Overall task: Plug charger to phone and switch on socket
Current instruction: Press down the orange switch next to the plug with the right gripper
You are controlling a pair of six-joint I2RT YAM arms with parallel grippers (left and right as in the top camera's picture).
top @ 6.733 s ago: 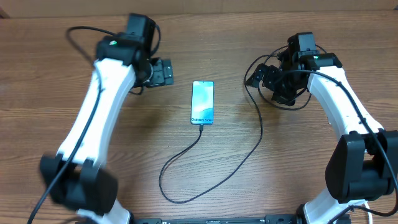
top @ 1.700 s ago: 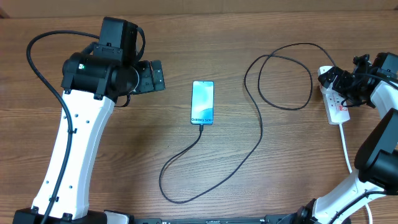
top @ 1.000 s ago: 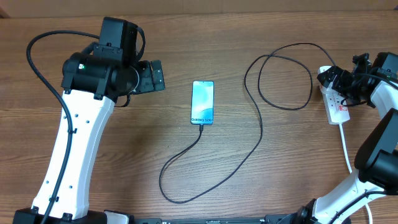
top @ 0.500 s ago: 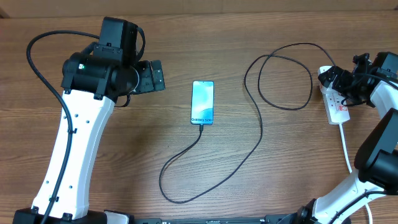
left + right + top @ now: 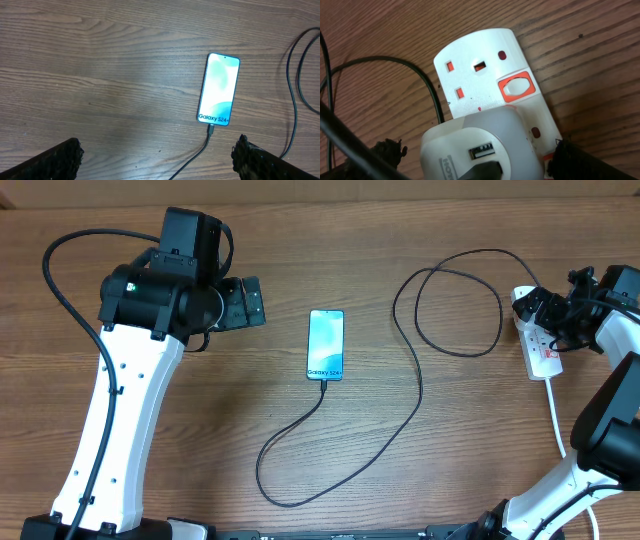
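Observation:
The phone [image 5: 326,345] lies flat mid-table, screen lit cyan; it also shows in the left wrist view [image 5: 219,89]. The charger [image 5: 420,395] is a thin black cable. Its tip sits in the phone's near end [image 5: 211,131], and it loops across the table to the socket [image 5: 543,355] at the far right. In the right wrist view the socket [image 5: 480,75] carries a white USB adapter [image 5: 485,145] with the black cable [image 5: 432,95] leading from it. A red-framed switch [image 5: 516,87] is beside it. My right gripper [image 5: 480,160] is open, straddling the adapter. My left gripper [image 5: 160,160] is open and empty, left of the phone.
The socket's white cord [image 5: 555,420] runs toward the front right edge. The cable makes a wide loop [image 5: 290,500] near the front and another [image 5: 450,300] by the socket. The surface is bare wood.
Nothing has moved in the last 1.7 seconds. Since the earliest frame my right arm has shifted right from the cable loop to the socket, and my left arm has risen a little.

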